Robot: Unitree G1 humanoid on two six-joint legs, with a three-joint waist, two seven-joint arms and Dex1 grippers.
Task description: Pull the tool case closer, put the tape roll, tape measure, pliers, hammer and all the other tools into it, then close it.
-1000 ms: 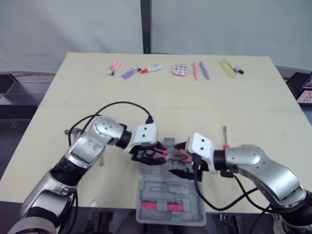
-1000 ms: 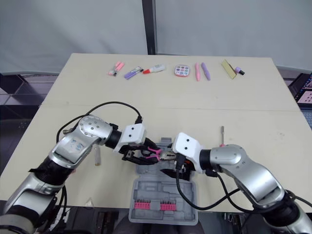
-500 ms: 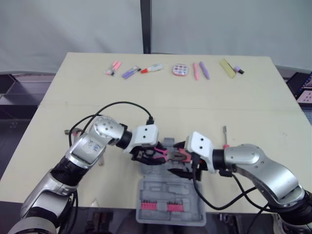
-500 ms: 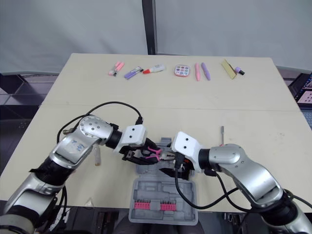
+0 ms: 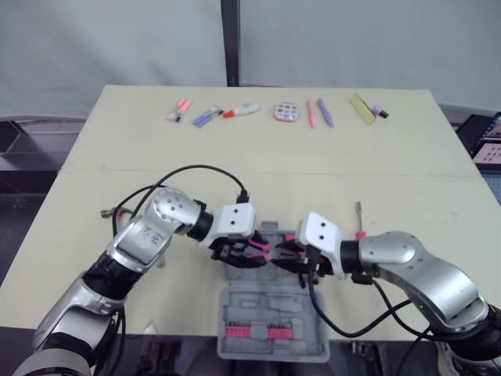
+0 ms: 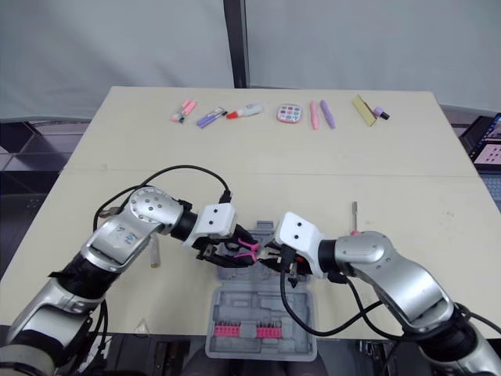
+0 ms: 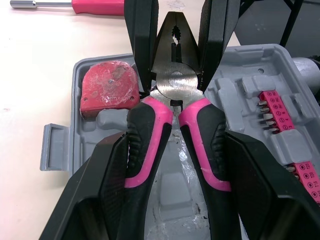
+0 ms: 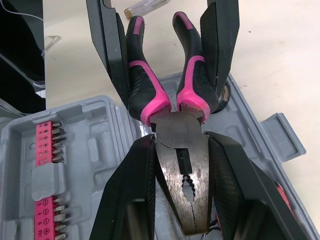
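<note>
Just above the open case (image 5: 270, 301) the left gripper (image 7: 176, 150) clamps the pliers (image 7: 175, 82) by the handles, the right gripper (image 8: 180, 141) by the head, and if one lets go early they could swing and land askew.

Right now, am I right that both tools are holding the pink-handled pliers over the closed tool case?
Not quite: the tool case is open, as the left wrist view shows. The left tool and right tool do hold the pliers over it.
</note>
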